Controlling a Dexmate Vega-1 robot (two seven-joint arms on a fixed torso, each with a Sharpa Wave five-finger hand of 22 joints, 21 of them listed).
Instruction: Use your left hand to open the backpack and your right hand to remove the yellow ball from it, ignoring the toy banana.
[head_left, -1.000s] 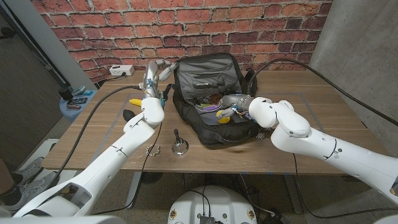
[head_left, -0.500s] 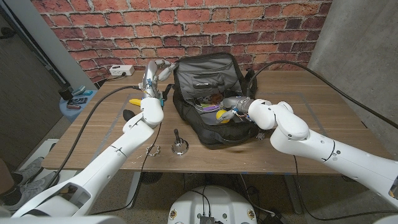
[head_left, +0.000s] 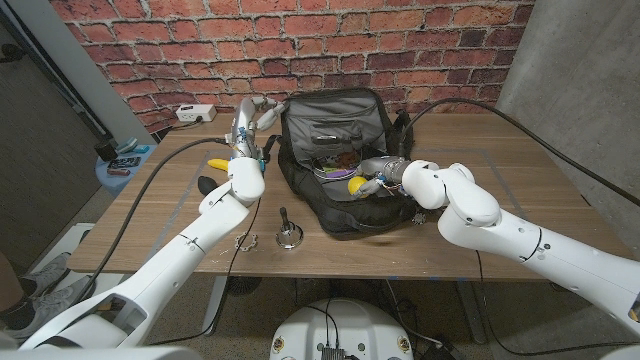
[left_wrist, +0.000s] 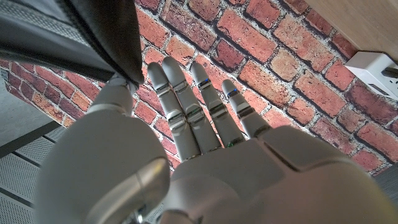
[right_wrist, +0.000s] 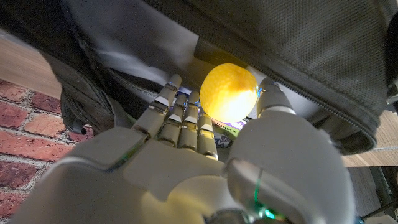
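Sitting just inside the mouth of the black fabric backpack, the round yellow ball is pinched between thumb and fingers of the white right hand. Beside the bag, the left hand pinches its flap edge, propping it open.

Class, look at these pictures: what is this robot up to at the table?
The left robot hand holds the black backpack open by its edge. The right robot hand reaches inside, with the yellow ball between its thumb and fingers. The ball sits inside the backpack, not yet lifted out.
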